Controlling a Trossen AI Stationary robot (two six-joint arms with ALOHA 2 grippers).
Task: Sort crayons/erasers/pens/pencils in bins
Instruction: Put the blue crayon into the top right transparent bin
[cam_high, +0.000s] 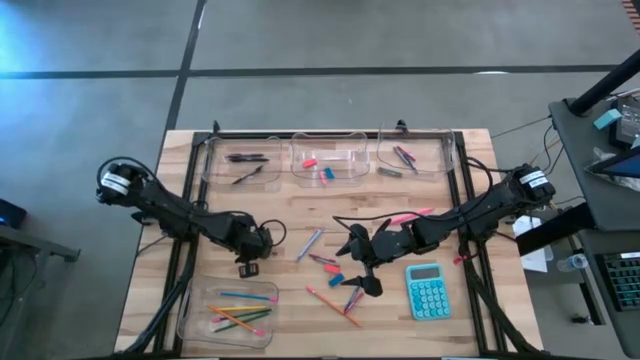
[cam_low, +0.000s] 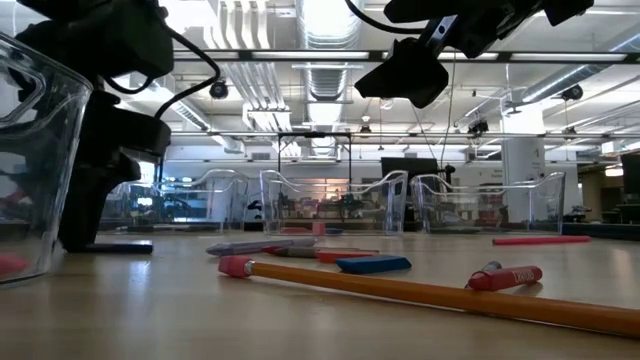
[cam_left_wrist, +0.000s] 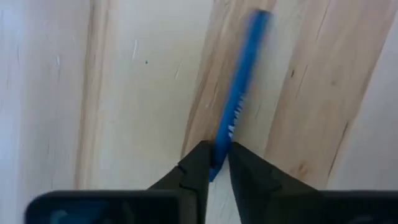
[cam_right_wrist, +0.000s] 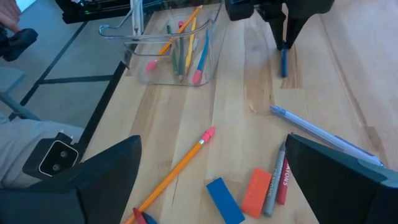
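Note:
A blue pencil (cam_left_wrist: 239, 93) lies on the wooden table between the near-left bin and the middle pile. My left gripper (cam_left_wrist: 217, 163) stands over its one end, pointing down, shut on it; the right wrist view shows the same gripper (cam_right_wrist: 284, 42) and pencil (cam_right_wrist: 283, 64). My right gripper (cam_high: 362, 262) hangs open above the middle pile, touching nothing. Under it lie an orange pencil (cam_right_wrist: 174, 168), a blue eraser (cam_right_wrist: 224, 199), an orange-red eraser (cam_right_wrist: 256, 190) and a grey-blue stick (cam_right_wrist: 323, 134). A clear bin (cam_high: 228, 312) at the near left holds several pencils. My left gripper pinches the blue pencil close to one end (cam_left_wrist: 219, 149) between its two fingers, one on each long side. The fingers come from above, pointing down. The rest of the pencil runs out away from the fingers and lies on the wood.
Three clear bins stand along the far edge: one with dark pens (cam_high: 240, 160), one with erasers (cam_high: 327, 160), one with crayons (cam_high: 415, 155). A teal calculator (cam_high: 428, 290) lies at the near right, and a pink stick (cam_high: 405, 216) lies beside my right arm.

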